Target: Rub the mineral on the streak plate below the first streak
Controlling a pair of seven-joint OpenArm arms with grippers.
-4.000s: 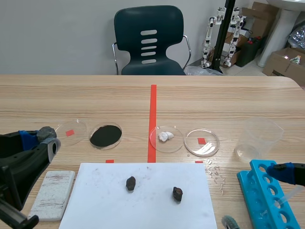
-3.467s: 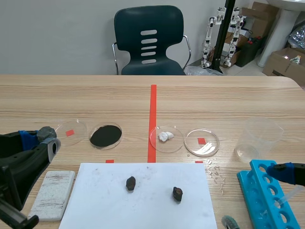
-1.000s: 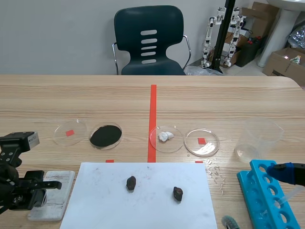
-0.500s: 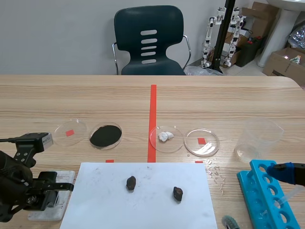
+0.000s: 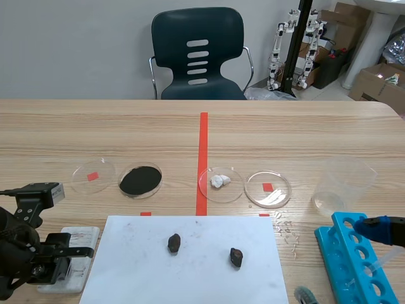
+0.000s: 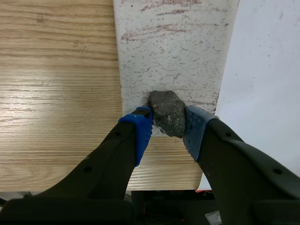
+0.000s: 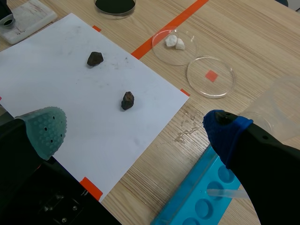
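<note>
The left tool (image 6: 166, 123) pinches the dark mineral (image 6: 168, 112) between its pads (image 6: 140, 127) at the near end of the white streak plate (image 6: 187, 61), reddish streaks (image 6: 150, 33) lying ahead of it — the rub looks about to start, and calls next for a firm drag across bare plate.

This place looks like a robotics lab. On the wooden table (image 5: 126, 126) stand petri dishes (image 5: 267, 188), a clear beaker (image 5: 342, 183) and a blue tube rack (image 5: 345, 253). Behind are a chair (image 5: 198, 54), small robot arms on a stand (image 5: 294, 44) and cardboard boxes (image 5: 380, 82).
</note>
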